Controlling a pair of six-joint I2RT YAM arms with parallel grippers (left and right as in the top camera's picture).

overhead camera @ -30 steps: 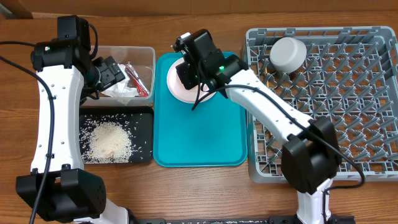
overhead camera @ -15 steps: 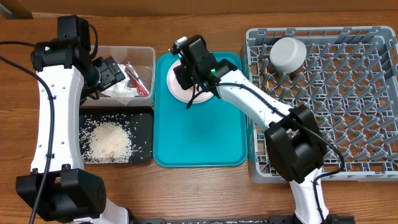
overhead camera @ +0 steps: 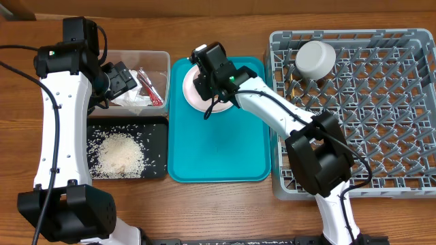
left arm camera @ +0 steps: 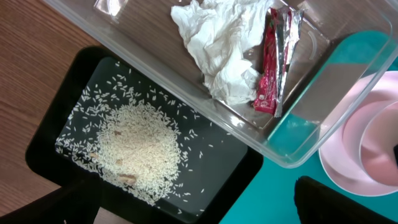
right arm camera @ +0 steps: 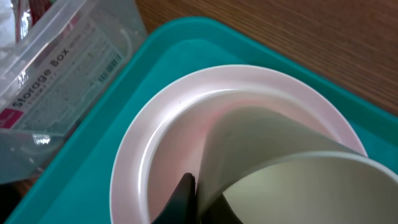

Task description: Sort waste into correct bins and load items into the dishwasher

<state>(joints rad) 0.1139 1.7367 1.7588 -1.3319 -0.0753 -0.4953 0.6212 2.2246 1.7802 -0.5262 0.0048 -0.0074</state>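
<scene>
Right gripper (right arm camera: 202,202) clamps the bowl (right arm camera: 292,168) rim in the plate (right arm camera: 149,155); rack (overhead camera: 381,136) lies to its right; left gripper (left arm camera: 205,199) gapes

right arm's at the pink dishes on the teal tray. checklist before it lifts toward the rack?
1. Tissue and red wrapper in clear tub: ok.
2. Rice in black tray: ok.
3. Right gripper hold on pink bowl: cannot tell; one finger sits at the bowl's wall, the other is hidden.
4. Pink plate will stay behind: cannot tell; the bowl rests inside it.
5. Rack has bare pegs: ok; grey bowl sits in the far-left corner.
6. Left gripper out of the path: ok; open, over the clear tub.
</scene>
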